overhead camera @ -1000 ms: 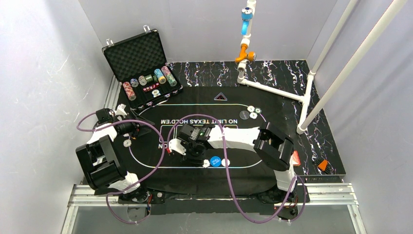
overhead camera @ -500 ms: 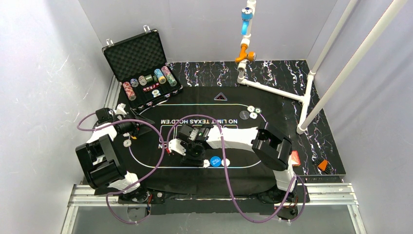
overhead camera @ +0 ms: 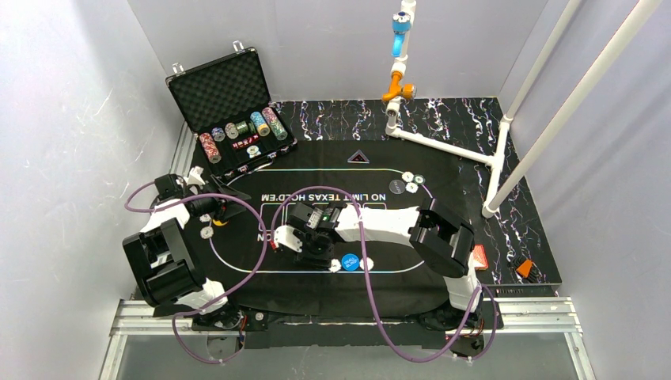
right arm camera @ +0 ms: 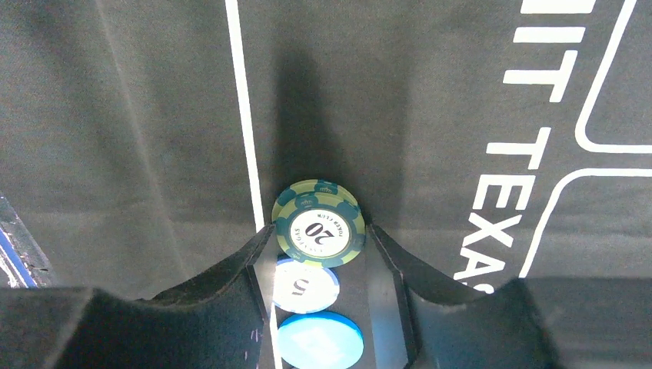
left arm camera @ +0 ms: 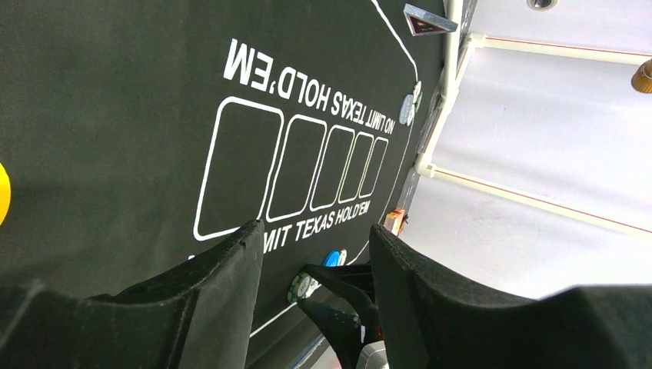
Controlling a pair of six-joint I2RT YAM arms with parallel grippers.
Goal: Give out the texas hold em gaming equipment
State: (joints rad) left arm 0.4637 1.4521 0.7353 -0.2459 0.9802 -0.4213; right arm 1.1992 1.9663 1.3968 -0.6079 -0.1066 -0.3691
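- Where the right tool [right arm camera: 319,232] meets its load, the two jaws are closed onto the rim of a green chip [right arm camera: 319,227] marked 20. One fingertip is on each side, as far as the right wrist view shows.
- Green chip: low over the black mat [right arm camera: 131,115], at the white border line [right arm camera: 240,108] on the near side of the playing oval. Its near rim overlaps a white chip [right arm camera: 306,286] in view; whether the two touch cannot be told.
- Blue button [right arm camera: 319,343]: just behind the white chip and in line with it, between the inner faces of the jaws.
- Step in hand, as judged: setting the green chip into this near-side row. Done well, it goes down flat on bare mat just beyond the white chip, not on top of it. The jaws then part only a little and the tool rises straight up, so neither fingertip drags the chip or nudges its neighbours.
- Left tool [left arm camera: 315,231]: jaws apart, nothing between them, hanging over the left end of the mat, well apart from the work; best left there.
- Further stock: striped chips [overhead camera: 241,131] racked in the open case [overhead camera: 229,87] at the far left of the surface [overhead camera: 475,119]; a cluster of chips [overhead camera: 408,184] on the far side of the mat.
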